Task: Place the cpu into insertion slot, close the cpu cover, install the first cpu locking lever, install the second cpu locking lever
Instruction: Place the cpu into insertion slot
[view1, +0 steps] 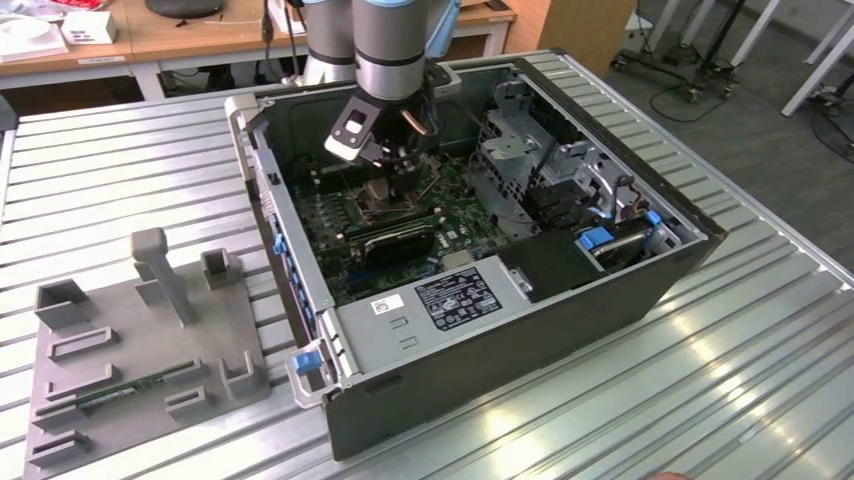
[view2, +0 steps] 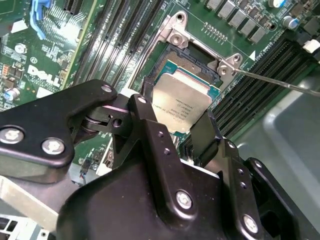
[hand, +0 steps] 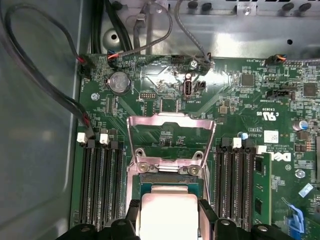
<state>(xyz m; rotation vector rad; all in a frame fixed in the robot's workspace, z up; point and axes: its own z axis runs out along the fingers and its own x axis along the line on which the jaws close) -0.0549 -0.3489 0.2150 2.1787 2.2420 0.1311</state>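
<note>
Gripper (view1: 387, 190) down inside the open computer case (view1: 534, 340), pinching the cpu (view2: 186, 100) at the insertion slot (view2: 172, 52).
In the exterior view, a grey fixture plate (view1: 134, 370) lies by the table (view1: 107, 180) edge at the exterior view's left. Just beside it stands the case, where the arm (view1: 394, 50) reaches down to the green board (hand: 240, 100). In both wrist views the black fingers (view2: 150, 130) clamp opposite edges of the cpu over the insertion slot; whether it is seated cannot be told. The cpu cover (hand: 170, 119) stands swung open, with memory slots (hand: 100, 185) on either side.
</note>
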